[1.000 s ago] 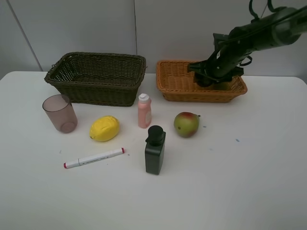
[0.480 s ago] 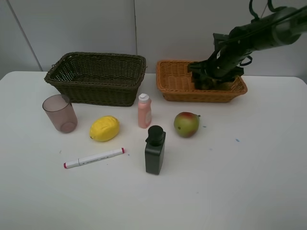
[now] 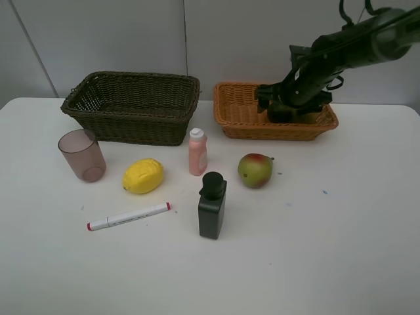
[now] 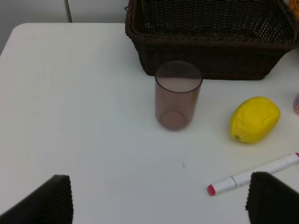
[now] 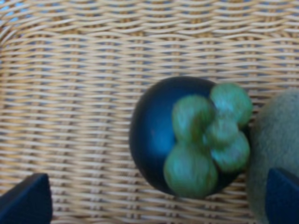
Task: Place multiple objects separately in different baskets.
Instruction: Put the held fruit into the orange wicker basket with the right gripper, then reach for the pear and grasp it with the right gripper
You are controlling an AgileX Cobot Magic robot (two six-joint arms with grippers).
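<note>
Inside the shallow orange wicker basket [image 5: 70, 93], the dark round mangosteen [image 5: 152, 133] lies just beside the brown fuzzy kiwi [image 5: 275, 140], under the right gripper [image 5: 154, 198], released and wide. The left gripper [image 4: 161, 198] hangs released above the white worktop [image 4: 70, 116].

The deep woven wicker basket [image 3: 131, 128] is dark olive-brown. The shallow woven wicker basket [image 3: 237, 123] is orange, its weave banded tan. The round mangosteen [image 5: 149, 135] is near-black with green sepals, and the fuzzy kiwi [image 5: 276, 140] is brownish-green. The oval lemon [image 3: 142, 175] is yellow, the mango [image 3: 255, 170] red-green, the slim marker [image 3: 128, 216] white with red ends, the tabletop [image 3: 328, 249] white.
</note>
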